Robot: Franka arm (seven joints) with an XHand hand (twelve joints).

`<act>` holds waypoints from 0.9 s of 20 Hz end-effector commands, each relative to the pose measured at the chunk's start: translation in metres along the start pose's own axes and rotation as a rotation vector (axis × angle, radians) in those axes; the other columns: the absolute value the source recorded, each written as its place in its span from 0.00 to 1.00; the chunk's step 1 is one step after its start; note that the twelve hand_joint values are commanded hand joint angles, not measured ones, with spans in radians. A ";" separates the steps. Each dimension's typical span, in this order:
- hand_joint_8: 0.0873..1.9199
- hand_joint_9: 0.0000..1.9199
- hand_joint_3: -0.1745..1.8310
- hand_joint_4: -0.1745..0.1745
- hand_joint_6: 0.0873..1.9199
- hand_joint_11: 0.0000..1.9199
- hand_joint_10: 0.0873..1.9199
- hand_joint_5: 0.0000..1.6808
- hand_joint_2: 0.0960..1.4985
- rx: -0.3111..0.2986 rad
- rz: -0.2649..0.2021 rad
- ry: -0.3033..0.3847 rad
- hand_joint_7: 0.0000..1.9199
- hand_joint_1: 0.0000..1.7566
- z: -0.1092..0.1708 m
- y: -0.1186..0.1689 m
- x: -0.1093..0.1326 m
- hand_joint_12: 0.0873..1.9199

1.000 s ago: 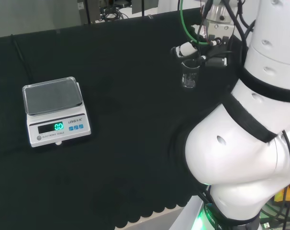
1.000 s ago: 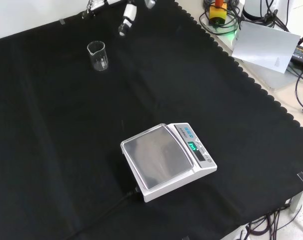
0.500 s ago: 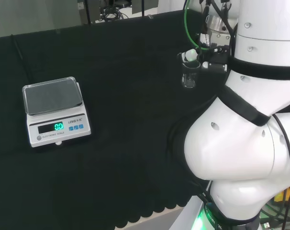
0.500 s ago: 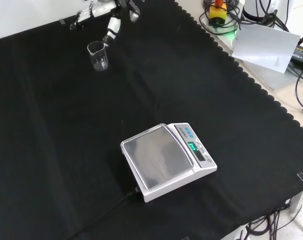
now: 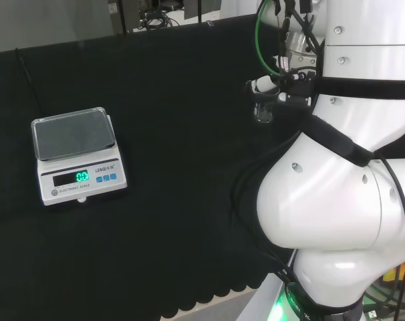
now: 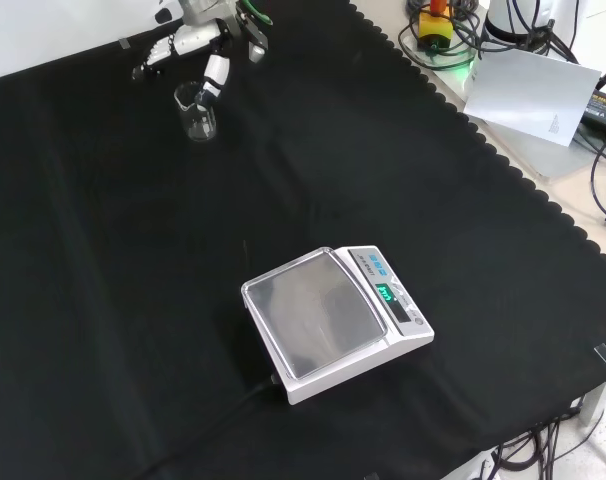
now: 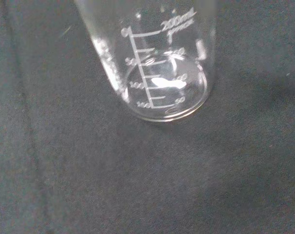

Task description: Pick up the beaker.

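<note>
At upper left of the front view, a clear glass beaker standing upright on the black cloth, empty as far as can be seen. Directly above it, the black and white hand, fingers spread and extended, one fingertip just at the beaker's rim; whether touching or apart, cannot tell. Nothing gripped. In the head view, upper right of centre, the same beaker partly hidden beside the white arm, hand just above it. In the wrist view, beaker close and large, white graduation marks on its wall. Near lower centre of the front view, well apart from the beaker, a white scale with lit green display.
</note>
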State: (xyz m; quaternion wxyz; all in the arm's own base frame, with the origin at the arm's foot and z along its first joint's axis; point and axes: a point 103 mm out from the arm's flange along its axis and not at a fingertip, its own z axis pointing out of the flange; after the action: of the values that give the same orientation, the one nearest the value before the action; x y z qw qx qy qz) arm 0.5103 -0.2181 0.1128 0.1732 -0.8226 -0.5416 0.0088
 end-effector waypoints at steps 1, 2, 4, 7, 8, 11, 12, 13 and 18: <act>0.17 0.00 0.20 0.55 0.00 0.00 0.41 0.00 0.44 0.014 0.008 0.013 0.00 0.27 0.007 0.001 -0.001 0.58; 0.17 0.00 0.20 0.55 0.00 0.00 0.41 0.00 0.44 0.018 0.008 0.008 0.00 0.27 0.009 0.001 0.000 0.57; 0.17 0.00 0.20 0.55 0.00 0.00 0.41 0.00 0.44 0.026 0.013 -0.005 0.00 0.27 0.014 0.003 -0.002 0.57; 0.17 0.00 0.20 0.55 0.00 0.00 0.41 0.00 0.44 0.041 0.023 -0.011 0.00 0.27 0.022 0.006 -0.005 0.57; 0.17 0.00 0.20 0.55 0.00 0.00 0.41 0.00 0.44 0.043 0.022 -0.012 0.00 0.27 0.024 0.007 -0.004 0.57; 0.19 0.00 0.19 0.56 0.00 0.00 0.41 0.00 0.44 0.047 0.017 -0.016 0.00 0.28 0.031 0.009 -0.002 0.57; 0.20 0.01 0.19 0.56 0.00 0.00 0.41 0.00 0.44 0.047 0.014 -0.016 0.00 0.28 0.032 0.009 -0.001 0.58; 0.22 0.01 0.19 0.56 0.00 0.00 0.41 0.01 0.45 0.045 0.013 -0.018 0.00 0.30 0.033 0.009 0.000 0.59; 0.36 0.22 0.23 0.58 0.00 0.10 0.39 0.14 0.47 -0.017 0.009 -0.025 0.08 0.41 0.034 0.010 0.002 0.73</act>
State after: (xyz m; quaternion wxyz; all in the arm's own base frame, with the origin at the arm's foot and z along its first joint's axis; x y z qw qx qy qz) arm 0.5119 -0.2139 0.0787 0.1804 -0.8238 -0.5368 0.0257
